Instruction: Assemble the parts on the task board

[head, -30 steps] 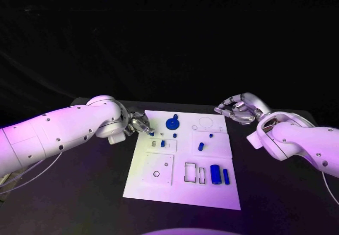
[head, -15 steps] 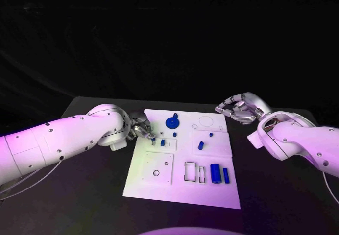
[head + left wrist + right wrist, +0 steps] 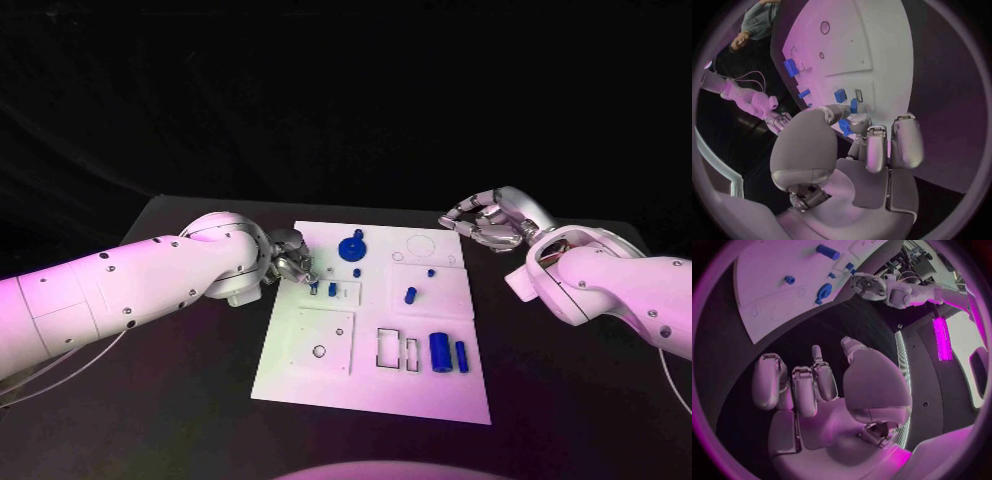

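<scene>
Your left hand (image 3: 289, 257) sits at task board (image 3: 378, 385) left edge, fingertips (image 3: 856, 120) pinching small blue part (image 3: 844, 127); second blue piece (image 3: 332, 291) stands in slot just beside those fingers. Your right hand (image 3: 488, 222) hovers off board's far right corner, fingers curled in, grasping nothing. Blue gear (image 3: 352, 249) lies between both hands.
</scene>
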### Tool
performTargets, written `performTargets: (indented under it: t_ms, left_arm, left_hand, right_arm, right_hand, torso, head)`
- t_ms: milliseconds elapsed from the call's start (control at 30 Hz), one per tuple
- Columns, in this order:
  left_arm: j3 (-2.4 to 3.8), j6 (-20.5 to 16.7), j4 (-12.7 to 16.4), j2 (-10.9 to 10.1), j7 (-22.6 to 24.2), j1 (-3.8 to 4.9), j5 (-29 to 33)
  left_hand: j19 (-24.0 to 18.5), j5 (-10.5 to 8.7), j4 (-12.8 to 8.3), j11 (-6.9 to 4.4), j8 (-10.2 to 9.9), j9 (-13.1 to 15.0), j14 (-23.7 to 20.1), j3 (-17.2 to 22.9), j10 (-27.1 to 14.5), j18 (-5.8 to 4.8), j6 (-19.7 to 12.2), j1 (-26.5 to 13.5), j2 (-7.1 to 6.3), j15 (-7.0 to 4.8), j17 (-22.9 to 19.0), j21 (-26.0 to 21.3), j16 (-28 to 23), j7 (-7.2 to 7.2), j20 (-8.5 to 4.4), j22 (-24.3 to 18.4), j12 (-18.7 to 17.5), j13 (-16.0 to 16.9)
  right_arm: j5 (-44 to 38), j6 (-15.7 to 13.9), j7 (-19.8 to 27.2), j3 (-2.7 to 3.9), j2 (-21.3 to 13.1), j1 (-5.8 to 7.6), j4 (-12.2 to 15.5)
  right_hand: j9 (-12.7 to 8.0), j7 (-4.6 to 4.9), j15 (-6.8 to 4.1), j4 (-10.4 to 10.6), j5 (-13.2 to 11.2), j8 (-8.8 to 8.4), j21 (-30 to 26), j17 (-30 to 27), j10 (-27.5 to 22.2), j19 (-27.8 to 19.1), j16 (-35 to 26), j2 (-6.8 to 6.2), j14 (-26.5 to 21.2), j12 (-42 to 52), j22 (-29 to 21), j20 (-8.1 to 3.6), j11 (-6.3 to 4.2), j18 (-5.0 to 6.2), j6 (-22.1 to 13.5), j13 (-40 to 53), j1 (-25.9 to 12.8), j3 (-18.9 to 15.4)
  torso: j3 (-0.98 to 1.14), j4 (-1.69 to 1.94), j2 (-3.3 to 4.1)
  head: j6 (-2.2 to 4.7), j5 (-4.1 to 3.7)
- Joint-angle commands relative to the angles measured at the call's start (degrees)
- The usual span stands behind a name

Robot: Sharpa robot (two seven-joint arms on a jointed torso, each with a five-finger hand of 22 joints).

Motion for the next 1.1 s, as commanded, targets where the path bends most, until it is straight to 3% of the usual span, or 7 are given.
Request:
performTargets:
  t_ms: [33, 1100]
  left_arm:
    - [0.0, 2.3, 0.2, 0.2, -0.1, -0.03, -1.2]
    - [-0.19, 5.0, -0.1, 0.3, -1.3, -0.27, -2.0]
  left_hand:
    - [0.2, 0.3, -9.2, -0.03, 0.4, 2.6, 5.9, 9.6, 0.4, -0.66, 1.0, 0.4, -0.05, -0.33, 15.1, 0.3, 0.2, -0.79, -0.27, 0.1, 0.3, 0.1]
    - [0.2, 0.42, -9.4, -0.07, 0.4, 2.6, 5.9, 9.8, 0.5, -0.67, 1.2, 0.3, -0.29, -0.37, 15.1, 0.3, 0.2, -0.83, -0.3, 0.1, 0.3, 0.2]
  right_arm:
    - [-0.2, 0.5, 0.3, 0.0, 0.0, -0.04, 0.0]
    - [-0.2, 0.5, 0.3, 0.0, -0.1, -0.08, 0.1]
  right_hand:
    - [0.1, 0.16, -0.48, 0.0, 0.2, 0.37, -0.3, 6.3, -0.1, -0.2, -0.3, 0.71, 4.1, -0.3, 2.3, -0.09, -0.04, 1.06, -0.3, 4.6, 0.1, -0.4]
    - [0.1, 0.16, -0.48, 0.0, 0.2, 0.37, -0.3, 6.3, -0.1, -0.2, -0.3, 0.71, 4.1, -0.3, 2.3, -0.09, -0.04, 1.06, -0.3, 4.6, 0.1, -0.4]
  torso:
    - [0.0, 0.03, -0.03]
    - [-0.01, 0.02, -0.05]
  head:
    - [-0.02, 0.03]
    - [-0.1, 0.01]
